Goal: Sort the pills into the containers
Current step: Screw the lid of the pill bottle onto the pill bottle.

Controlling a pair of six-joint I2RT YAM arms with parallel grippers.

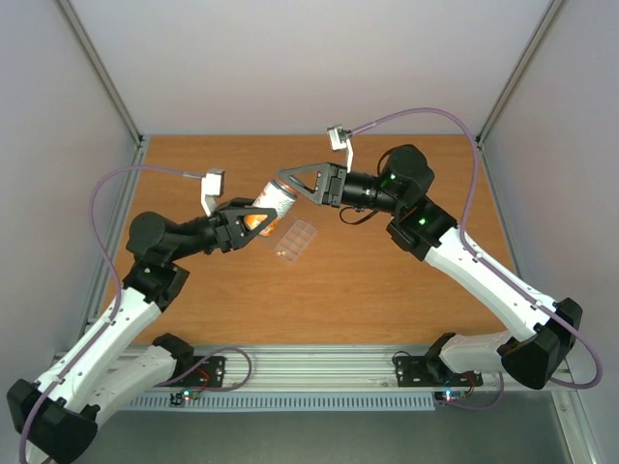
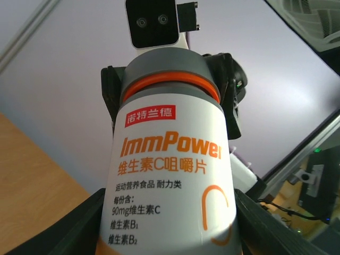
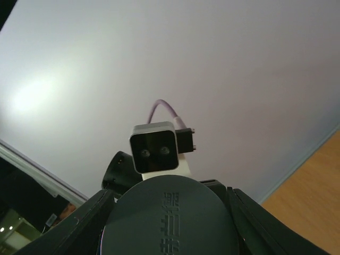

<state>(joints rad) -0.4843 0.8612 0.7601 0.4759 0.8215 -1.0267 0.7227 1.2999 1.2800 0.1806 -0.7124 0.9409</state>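
Both arms are raised over the table (image 1: pixel 387 280), and my two hands meet at one bottle (image 1: pixel 274 203).

Left gripper (image 1: pixel 253 220): fingers about half spread and clamped on the bottle's white, orange-printed body. In the left wrist view the body (image 2: pixel 170 175) fills the gap between my two dark fingers (image 2: pixel 79 228), label facing the lens. The bottle is off the table and lies tilted, cap end pointing up and away toward my other hand.

Right gripper (image 1: pixel 295 184): also about half spread, closed around the grey cap (image 1: pixel 284 188). In the left wrist view its black fingers sit on either side of the cap (image 2: pixel 159 61), just above an orange ring (image 2: pixel 170 82). In the right wrist view the cap's flat top (image 3: pixel 164 218) faces the lens between my fingers (image 3: pixel 87 223), with raised lettering on it.

The cap is seated on the bottle.

Pill box (image 1: pixel 295 240): clear, flat and rectangular, lying on the table just below and to the right of the bottle. Neither hand touches it. Its cells show only as a faint grid, and I cannot tell whether any pills lie in them.
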